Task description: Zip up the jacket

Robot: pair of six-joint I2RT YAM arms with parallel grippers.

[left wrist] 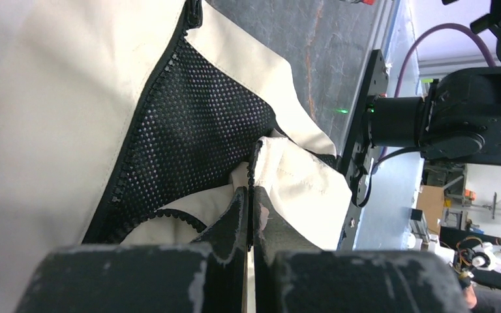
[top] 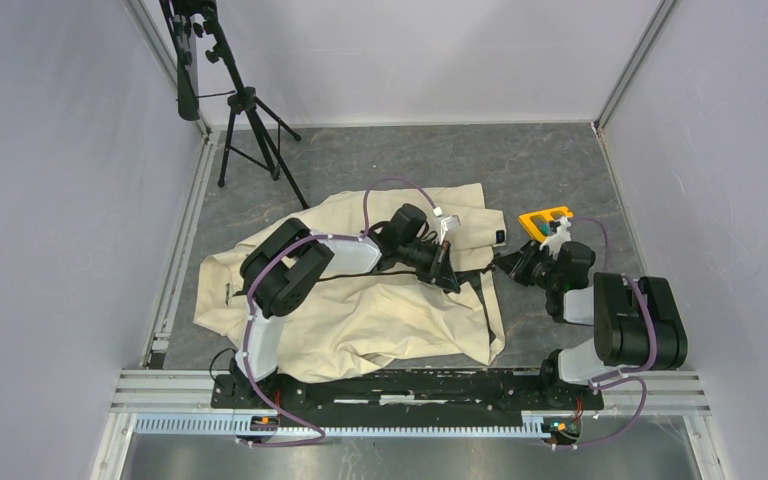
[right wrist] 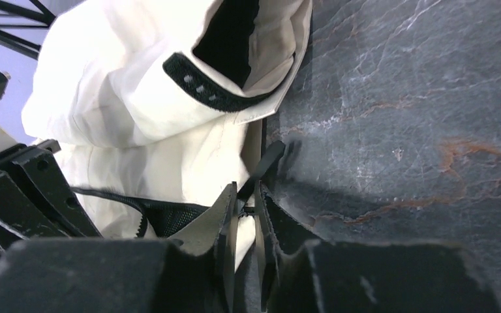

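The cream jacket (top: 360, 310) lies wrinkled on the grey table, its front open and the black mesh lining (left wrist: 189, 124) showing. My left gripper (top: 447, 268) is shut on the jacket's front edge, along the zipper teeth (left wrist: 256, 163); in the left wrist view the gripper (left wrist: 252, 195) has its fingers pressed together on the fabric. My right gripper (top: 508, 265) is at the jacket's right edge; in the right wrist view it (right wrist: 246, 195) is shut on a thin black zipper pull (right wrist: 267, 164) at the hem. A sleeve cuff with a black strap (right wrist: 209, 88) lies just beyond.
A yellow-orange tool (top: 545, 220) lies on the table behind my right gripper. A black tripod (top: 245, 120) stands at the back left. Grey walls enclose the table on three sides. The arms' mounting rail (top: 410, 385) runs along the near edge.
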